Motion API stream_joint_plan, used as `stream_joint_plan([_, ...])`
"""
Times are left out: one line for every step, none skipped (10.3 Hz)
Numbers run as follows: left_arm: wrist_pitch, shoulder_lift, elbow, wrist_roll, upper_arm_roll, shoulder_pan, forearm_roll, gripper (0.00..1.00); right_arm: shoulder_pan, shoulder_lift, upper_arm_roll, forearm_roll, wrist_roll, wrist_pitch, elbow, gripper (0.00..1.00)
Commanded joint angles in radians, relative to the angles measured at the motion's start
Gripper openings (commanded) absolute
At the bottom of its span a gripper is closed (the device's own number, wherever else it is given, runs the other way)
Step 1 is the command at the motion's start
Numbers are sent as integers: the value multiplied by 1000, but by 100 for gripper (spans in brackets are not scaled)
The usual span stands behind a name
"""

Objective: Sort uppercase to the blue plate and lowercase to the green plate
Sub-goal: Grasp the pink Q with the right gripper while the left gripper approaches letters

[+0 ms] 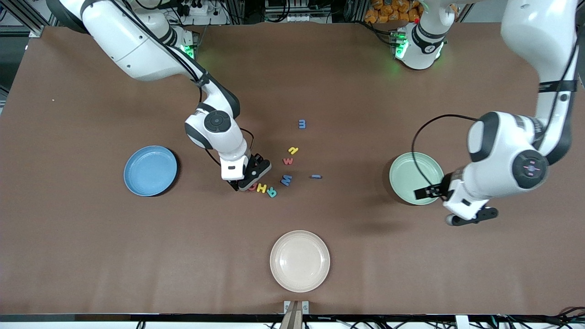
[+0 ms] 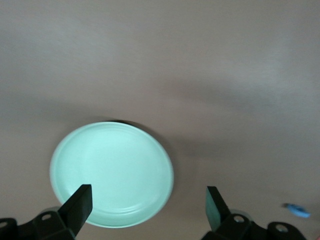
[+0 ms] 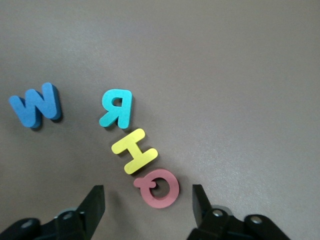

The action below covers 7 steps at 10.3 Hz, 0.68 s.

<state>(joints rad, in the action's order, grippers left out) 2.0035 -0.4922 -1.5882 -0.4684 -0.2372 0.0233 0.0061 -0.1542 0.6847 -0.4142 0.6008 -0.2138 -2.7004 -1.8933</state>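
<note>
1. Red foam is the focus: the red Q [image 3: 157,188] lies flat on the brown worktop [image 1: 91,256], right between the two spread fingers of the right pincer [image 3: 148,205], which is low over it with its jaws parted and gripping nothing.
2. Touching the Q, one step out from the right pincer, sits the yellow H [image 3: 134,150], then the teal R [image 3: 116,107] just past it, the three in a slanted row.
3. Off to the side of that row, apart from it, is the larger blue W [image 3: 36,104].
4. From the front view, the red w [image 1: 288,161], the yellow n [image 1: 293,150], the thin blue i [image 1: 316,176] and the blue m [image 1: 302,123] are scattered on the worktop past the right pincer, toward the left arm's end.
5. Sky-blue plate [image 1: 150,170] sits bare on the right pincer's other flank, toward the right arm's end of the worktop.
6. Left pincer [image 2: 149,205] hangs wide open and empty over the rim of the mint-green plate [image 2: 111,172], which holds no letters.
7. Cream plate [image 1: 299,260] lies on the worktop well apart from both pincers.
</note>
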Motion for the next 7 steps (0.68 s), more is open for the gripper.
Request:
stream_joint_plan([102, 107, -184, -119, -4, 76, 23, 100, -4, 21, 5, 31, -12, -9, 20, 72])
stream_joint_plan([183, 169, -304, -153, -5, 110, 23, 100, -4, 21, 6, 31, -12, -10, 20, 72])
stream_joint_plan([257, 241, -426, -180, -8, 134, 23, 100, -5, 24, 8, 31, -12, -10, 20, 71])
stream_joint_plan([290, 298, -509, -212, -28, 156, 23, 100, -5, 25, 12, 31, -12, -15, 22, 68])
stream_joint_plan([290, 314, -527, -284, -78, 158, 23, 100, -5, 29, 15, 31, -10, -30, 22, 66])
stream_joint_plan([291, 305, -527, -368, -138, 159, 23, 100, -7, 32, 26, 33, -10, -35, 22, 66])
stream_joint_plan([291, 302, -529, -418, -175, 173, 25, 100, -7, 36, 28, 42, -12, -44, 22, 66])
